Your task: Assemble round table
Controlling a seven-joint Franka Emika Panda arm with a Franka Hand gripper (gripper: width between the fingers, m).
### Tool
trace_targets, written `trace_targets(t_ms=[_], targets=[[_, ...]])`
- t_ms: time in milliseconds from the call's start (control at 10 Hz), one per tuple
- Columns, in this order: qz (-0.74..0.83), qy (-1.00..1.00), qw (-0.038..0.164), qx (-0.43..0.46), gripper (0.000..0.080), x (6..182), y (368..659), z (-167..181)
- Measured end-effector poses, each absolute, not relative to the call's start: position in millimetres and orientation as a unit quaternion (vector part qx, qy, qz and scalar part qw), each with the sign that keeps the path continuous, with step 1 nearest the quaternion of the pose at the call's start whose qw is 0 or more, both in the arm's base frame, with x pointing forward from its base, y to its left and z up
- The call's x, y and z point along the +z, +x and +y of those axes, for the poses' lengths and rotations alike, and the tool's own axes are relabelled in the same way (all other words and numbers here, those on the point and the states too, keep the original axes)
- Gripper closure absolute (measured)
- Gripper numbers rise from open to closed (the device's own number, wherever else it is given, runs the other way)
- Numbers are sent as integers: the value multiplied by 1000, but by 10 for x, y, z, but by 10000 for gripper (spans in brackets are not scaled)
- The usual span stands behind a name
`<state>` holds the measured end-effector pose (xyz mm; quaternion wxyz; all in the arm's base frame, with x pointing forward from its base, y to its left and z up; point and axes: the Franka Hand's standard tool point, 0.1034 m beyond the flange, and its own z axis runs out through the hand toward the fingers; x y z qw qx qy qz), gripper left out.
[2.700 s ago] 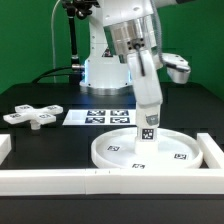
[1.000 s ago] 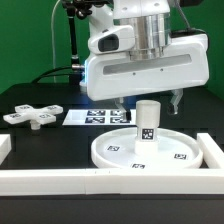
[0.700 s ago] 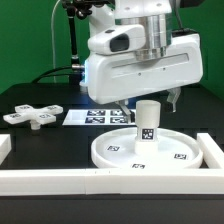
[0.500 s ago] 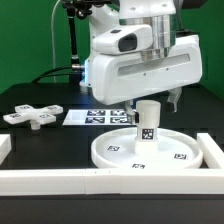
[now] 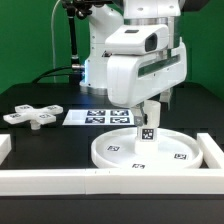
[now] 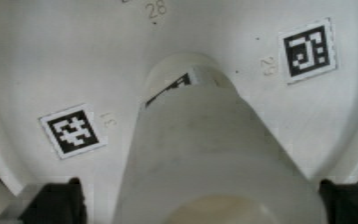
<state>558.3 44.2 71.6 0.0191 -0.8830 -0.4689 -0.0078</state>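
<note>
The large round disc [image 5: 112,153] lies flat at the front, toward the exterior view's right. The short cylindrical leg [image 5: 148,130] stands upright at its centre. My gripper [image 5: 148,108] hangs straight above the leg, its open fingers reaching down on either side of the leg's top. In the wrist view the leg [image 6: 211,140] rises between the two dark fingertips [image 6: 55,200], with a gap on each side, and the disc [image 6: 51,60] lies below. The cross-shaped base [image 5: 32,115] lies apart on the exterior view's left.
The marker board [image 5: 98,117] lies behind the disc. A long white rail [image 5: 90,181] runs along the front, and another rail [image 5: 212,150] stands at the exterior view's right, close to the disc. The robot's base is at the back.
The gripper let go of the leg, which stays upright on the disc. The hand has since turned about its vertical axis and stayed over the leg's top.
</note>
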Motion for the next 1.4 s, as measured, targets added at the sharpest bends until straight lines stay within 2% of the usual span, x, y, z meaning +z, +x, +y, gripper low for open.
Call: trace_targets(t_ms=[500,800,1200,1300,1400], targets=[[-694,-720,-12,-2,151,725,5621,409],[-775,-631,-28,14,151,723,5619,423],[-822,-568,-32,24,152,706,5614,364],[-822,-568,-32,24,319,705,5612,358],[-822,-569,-32,24,390,704,5612,352]])
